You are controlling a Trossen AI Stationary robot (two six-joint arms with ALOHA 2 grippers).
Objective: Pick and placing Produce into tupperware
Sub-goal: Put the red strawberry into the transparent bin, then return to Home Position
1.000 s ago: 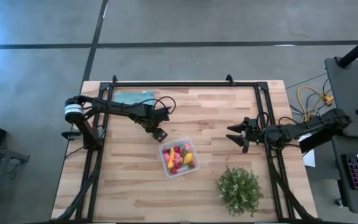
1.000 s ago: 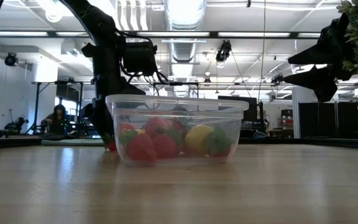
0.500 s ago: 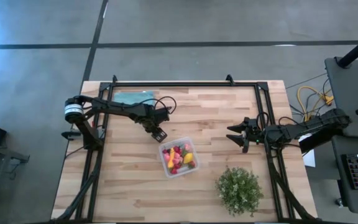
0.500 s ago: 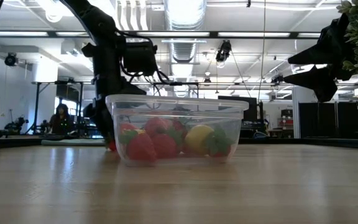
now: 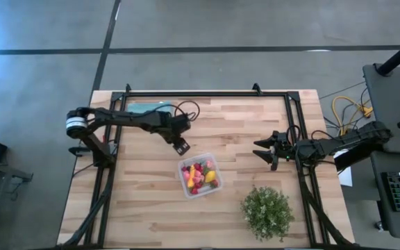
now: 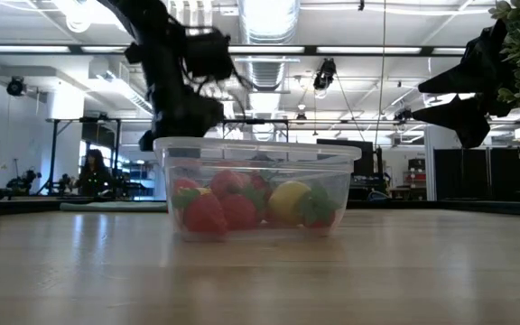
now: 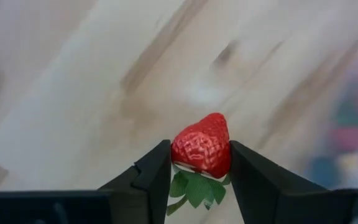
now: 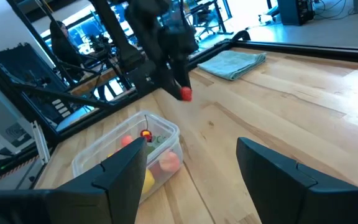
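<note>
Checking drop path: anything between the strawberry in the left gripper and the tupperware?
Nothing visible. The left gripper holds the strawberry above bare table, just beside the open, lidless tupperware.

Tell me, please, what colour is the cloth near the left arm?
Teal cloth; the right wrist view shows it best.

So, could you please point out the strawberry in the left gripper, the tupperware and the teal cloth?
strawberry (image 7: 201, 144), left wrist view, on its red body between the fingers.
tupperware (image 5: 216, 188), high view, on its clear rim at the corner nearest the bush.
teal cloth (image 8: 232, 64), right wrist view, on the middle of the folded fabric.
</note>
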